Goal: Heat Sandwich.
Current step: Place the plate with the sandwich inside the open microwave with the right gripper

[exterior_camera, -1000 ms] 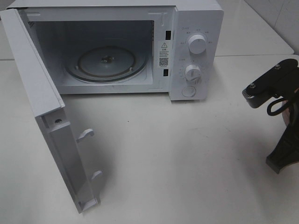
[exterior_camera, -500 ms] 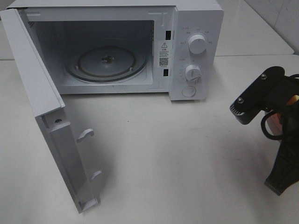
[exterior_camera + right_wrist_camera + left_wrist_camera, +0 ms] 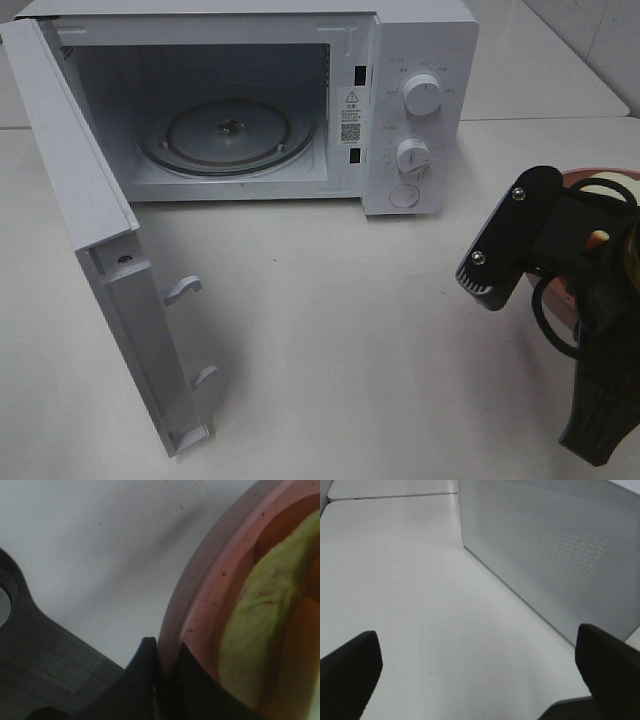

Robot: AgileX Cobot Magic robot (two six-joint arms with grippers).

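White tabletop [image 3: 330, 330] right of the microwave [image 3: 420, 60] had gained the right tool [image 3: 159, 652], pinching the pink plate [image 3: 200, 595] by its rim and bringing the sandwich [image 3: 260, 630] closer for loading, while the left tool [image 3: 479, 665] stayed spread wide.

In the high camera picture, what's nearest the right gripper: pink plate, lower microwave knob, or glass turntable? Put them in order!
1. pink plate: right gripper pinches its rim, right side.
2. lower knob: on the microwave front, middle.
3. glass turntable: inside the microwave, left.
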